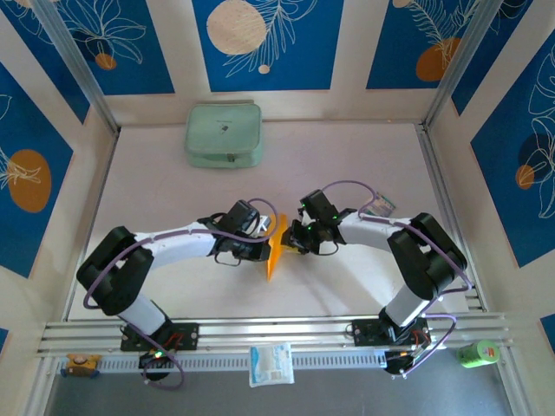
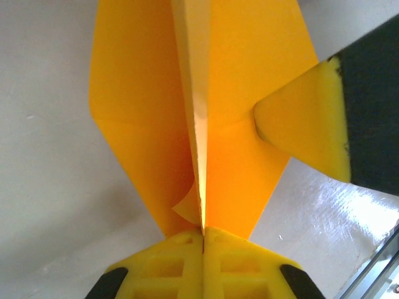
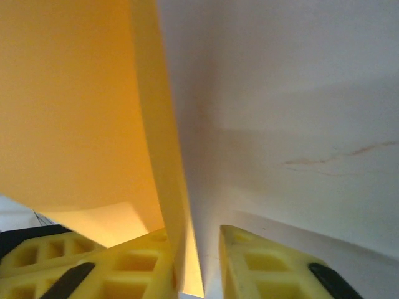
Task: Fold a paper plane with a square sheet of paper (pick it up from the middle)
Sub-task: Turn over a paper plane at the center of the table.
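The square sheet of paper (image 1: 274, 253) is orange-yellow and folded into a narrow pointed shape with a centre crease. It stands on edge between the two arms, tip toward the near edge. My left gripper (image 2: 202, 233) is shut on the crease of the paper (image 2: 143, 99), whose two wings spread to either side. From the right, one yellow fingertip (image 2: 308, 128) of the other arm touches the right wing. In the right wrist view my right gripper (image 3: 199, 265) has its jaws a little apart, with a folded flap of the paper (image 3: 159, 156) lying against its left finger.
A pale green zipped pouch (image 1: 224, 134) lies at the back of the table. A small striped card (image 1: 379, 206) sits by the right arm. On the near rail are a white-and-blue packet (image 1: 271, 362) and a green can (image 1: 477, 353).
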`<state>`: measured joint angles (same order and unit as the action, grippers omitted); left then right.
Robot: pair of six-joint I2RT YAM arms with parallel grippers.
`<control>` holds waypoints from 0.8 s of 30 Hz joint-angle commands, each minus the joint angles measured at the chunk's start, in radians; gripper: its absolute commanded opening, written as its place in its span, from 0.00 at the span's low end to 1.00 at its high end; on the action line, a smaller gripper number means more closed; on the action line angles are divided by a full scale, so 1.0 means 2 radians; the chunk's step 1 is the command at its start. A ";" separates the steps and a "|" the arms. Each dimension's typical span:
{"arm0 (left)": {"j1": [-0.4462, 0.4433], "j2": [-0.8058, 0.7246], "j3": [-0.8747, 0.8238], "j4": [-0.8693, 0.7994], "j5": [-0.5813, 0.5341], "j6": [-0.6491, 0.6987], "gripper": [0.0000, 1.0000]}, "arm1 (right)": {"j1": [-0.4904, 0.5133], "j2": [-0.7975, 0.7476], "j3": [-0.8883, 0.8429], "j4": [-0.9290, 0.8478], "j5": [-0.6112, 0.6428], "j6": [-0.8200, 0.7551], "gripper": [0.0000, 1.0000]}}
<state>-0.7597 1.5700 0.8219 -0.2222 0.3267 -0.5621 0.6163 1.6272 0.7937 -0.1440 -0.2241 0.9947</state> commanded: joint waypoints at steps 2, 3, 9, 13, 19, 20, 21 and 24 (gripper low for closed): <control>-0.005 0.000 0.015 -0.017 -0.003 0.014 0.03 | -0.004 0.002 -0.020 0.009 -0.019 -0.001 0.13; -0.005 0.000 0.015 -0.015 0.000 0.015 0.05 | -0.004 0.003 -0.022 0.015 -0.024 0.001 0.10; -0.005 -0.009 0.014 -0.007 0.004 0.016 0.19 | -0.005 0.006 -0.029 0.041 -0.041 0.008 0.02; -0.005 -0.021 0.008 0.004 0.004 0.016 0.26 | -0.007 0.004 -0.032 0.044 -0.041 0.010 0.01; -0.005 -0.020 0.006 0.017 0.004 0.022 0.32 | -0.010 0.003 -0.034 0.043 -0.042 0.009 0.01; -0.005 -0.021 0.007 0.016 -0.001 0.024 0.34 | -0.011 0.003 -0.034 0.042 -0.042 0.009 0.01; -0.005 -0.020 0.009 0.013 -0.006 0.026 0.35 | -0.011 0.003 -0.034 0.042 -0.042 0.008 0.01; -0.005 -0.015 0.019 -0.004 -0.027 0.034 0.39 | -0.013 0.004 -0.036 0.042 -0.043 0.008 0.01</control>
<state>-0.7628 1.5459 0.8261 -0.2035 0.3149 -0.5266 0.5964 1.6272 0.7364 -0.0597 -0.2810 1.0035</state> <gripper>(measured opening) 0.385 0.053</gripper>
